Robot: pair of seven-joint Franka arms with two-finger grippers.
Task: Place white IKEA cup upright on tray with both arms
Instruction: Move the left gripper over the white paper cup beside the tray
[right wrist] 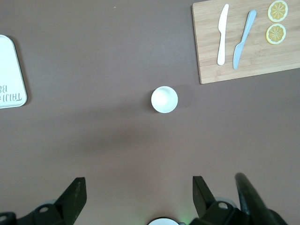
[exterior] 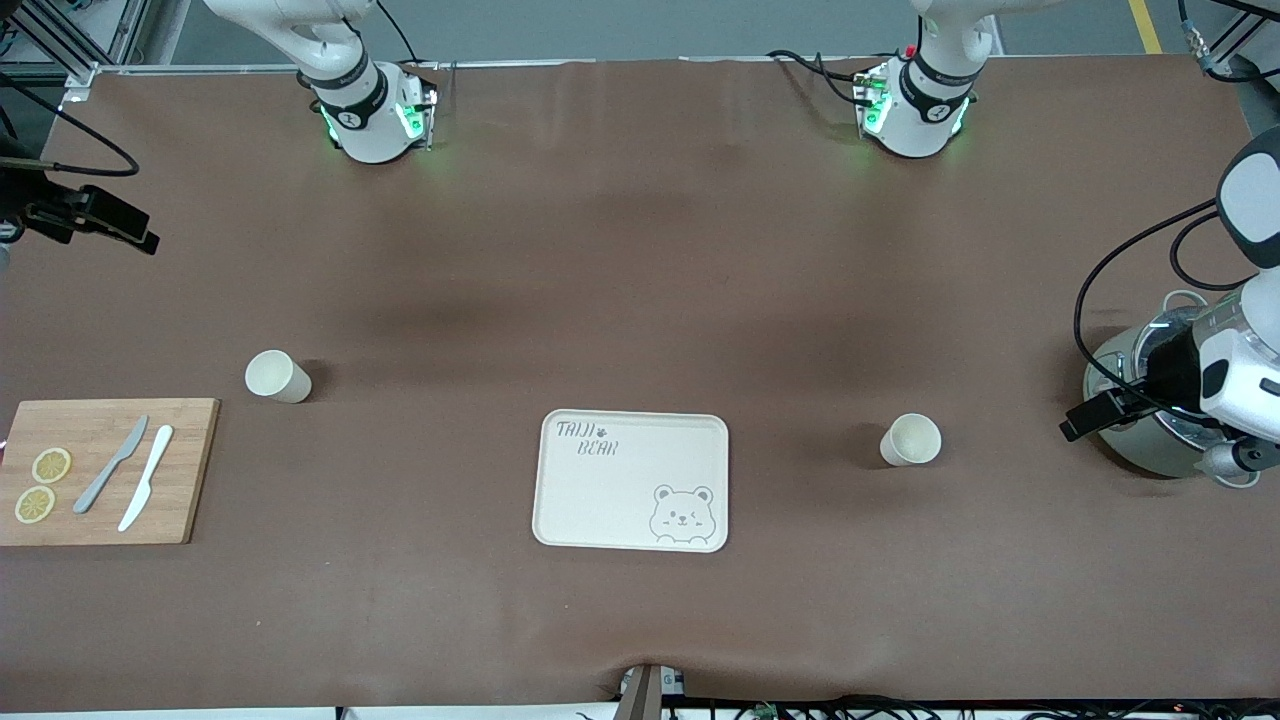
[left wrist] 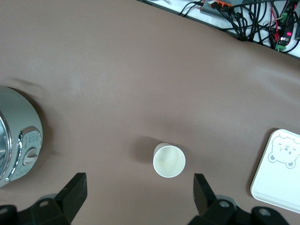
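Two white cups stand upright on the brown table. One cup (exterior: 911, 440) (left wrist: 169, 161) is beside the tray toward the left arm's end. The second cup (exterior: 277, 376) (right wrist: 164, 99) is toward the right arm's end, close to the cutting board. The cream tray (exterior: 632, 480) (left wrist: 279, 180) (right wrist: 10, 75) with the bear drawing lies bare between them, nearer the front camera. My left gripper (left wrist: 139, 183) (exterior: 1090, 416) hangs open high over the table by the silver cooker, holding nothing. My right gripper (right wrist: 139, 185) (exterior: 105, 222) hangs open high over the right arm's end, also holding nothing.
A wooden cutting board (exterior: 180, 470) (right wrist: 211, 56) carries two knives (exterior: 130, 470) and two lemon slices (exterior: 42, 485). A silver cooker (exterior: 1140, 445) (left wrist: 16, 136) sits at the left arm's end. Cables run along the table's edge (left wrist: 243, 18).
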